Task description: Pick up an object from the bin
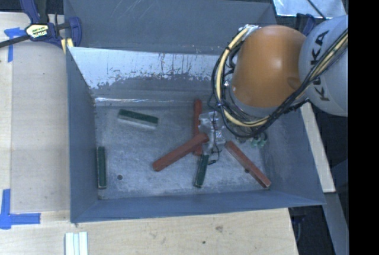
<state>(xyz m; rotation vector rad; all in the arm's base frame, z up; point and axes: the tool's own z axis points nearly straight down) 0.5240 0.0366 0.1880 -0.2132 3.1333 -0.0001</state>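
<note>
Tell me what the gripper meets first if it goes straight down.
Probably the long red-brown stick that crosses under the gripper. The upper end of the dark green stick lies just beside it. Depth is unclear from above, so this is a guess.

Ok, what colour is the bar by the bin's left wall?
Dark green, the bar, in the camera view.

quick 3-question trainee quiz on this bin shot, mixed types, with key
1. True or false: a dark green bar lies along the left wall of the bin.
2. The long stick left of the hand is: A red-brown, B yellow, C white.
3. Which green bar lies nearest the hand?
Key: 1 true; 2 A; 3 the tilted green bar just below the hand.
</note>
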